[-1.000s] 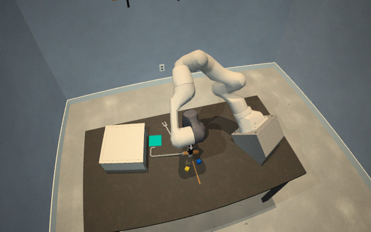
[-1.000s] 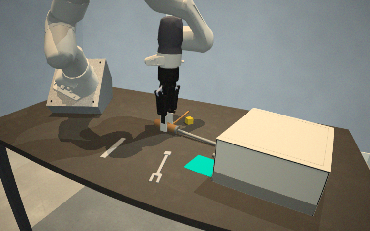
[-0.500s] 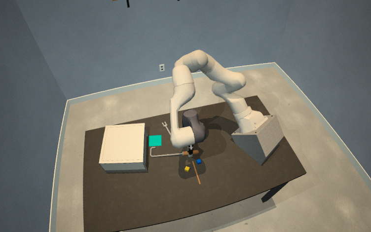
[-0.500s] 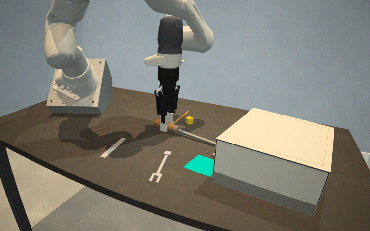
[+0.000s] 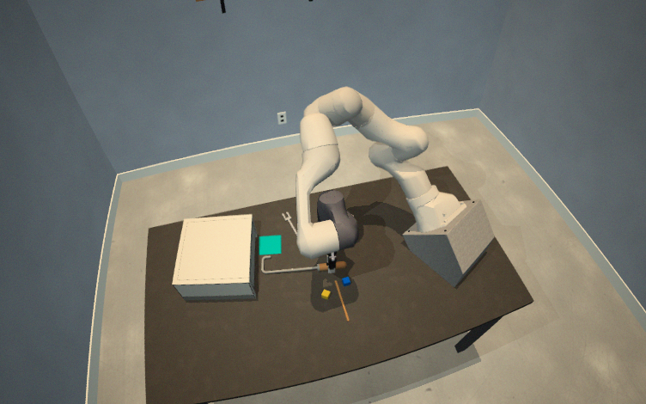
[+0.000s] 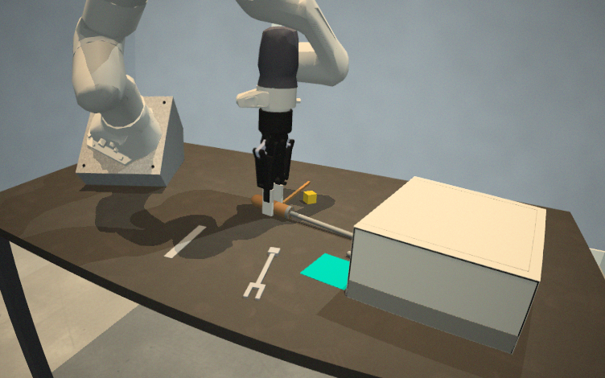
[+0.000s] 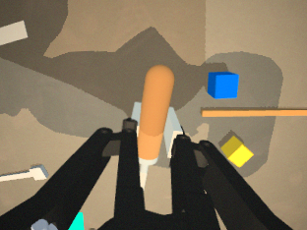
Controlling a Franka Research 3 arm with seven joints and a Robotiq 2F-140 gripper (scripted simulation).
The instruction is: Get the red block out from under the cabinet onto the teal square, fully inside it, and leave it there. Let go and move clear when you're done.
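Top view: at frame centre the black two-finger gripper (image 5: 332,266) is clamped on the orange handle of a grey metal hook rod (image 5: 285,271); the rod's long axis runs left, its bent tip beside the cream box cabinet (image 5: 214,249), just below the teal square (image 5: 270,244).

Exterior view: the rod lies on the dark table (image 6: 108,262) and vanishes behind the cabinet's left corner — the red block is hidden, presumably underneath.

Wrist view: fingers pinch the orange handle, which points up-frame — away from the cabinet.
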